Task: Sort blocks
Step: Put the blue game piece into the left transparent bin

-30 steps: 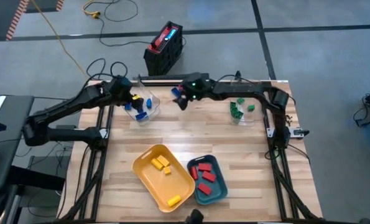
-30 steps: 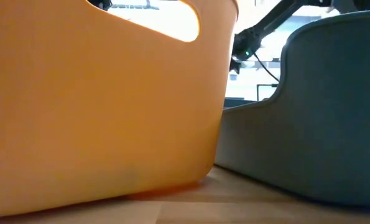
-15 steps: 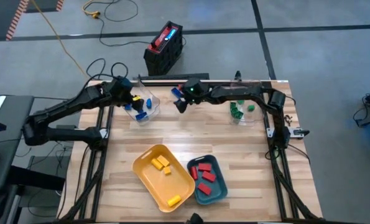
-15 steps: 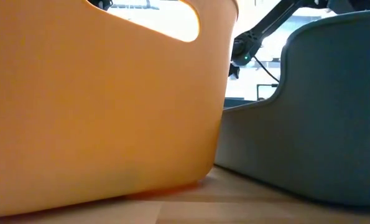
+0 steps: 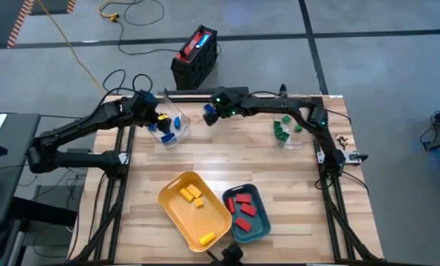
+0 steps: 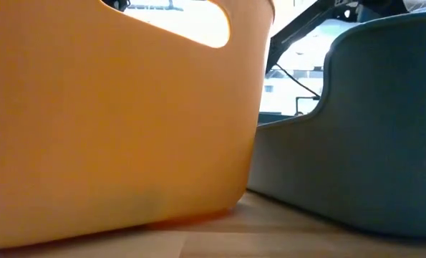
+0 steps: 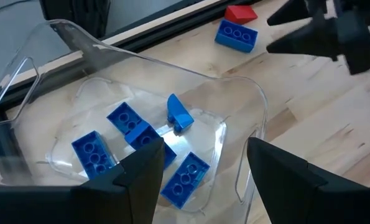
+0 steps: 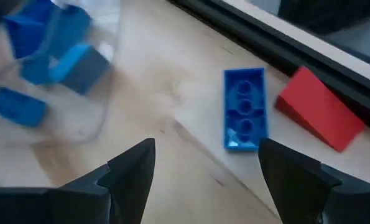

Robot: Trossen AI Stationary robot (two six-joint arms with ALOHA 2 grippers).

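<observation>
The right pincer (image 5: 211, 116) hangs over the far edge of the counter (image 5: 227, 159) near its middle, its two dark fingers (image 8: 130, 171) spread wide with nothing between them. Just ahead of it, on the bare wood by the far edge, lie a blue block (image 8: 244, 109) with its hollow underside up and a red sloped block (image 8: 320, 109), close beside each other but apart.

The left pincer (image 5: 151, 118) hovers over a clear plastic container (image 7: 110, 74) near the far left corner; its fingers (image 7: 138, 177) are also spread and empty. Inside that container lie several blue blocks (image 7: 132, 124), loosely scattered on its floor.

A second clear container (image 5: 288, 137) near the far right corner holds green blocks (image 5: 280, 130).

Toward the near edge, a yellow oblong tray (image 5: 177, 218) sits angled, holding yellow blocks (image 5: 191, 195), with one more near its nearer end. Touching its right side is a teal oblong tray (image 5: 262, 222) with red blocks (image 5: 242, 205) inside. In the low view these two trays fill almost everything, the yellow wall (image 6: 112, 122) on one side and the teal wall (image 6: 363, 143) on the other, with a stretch of dark arm (image 6: 298, 29) seen between them.
</observation>
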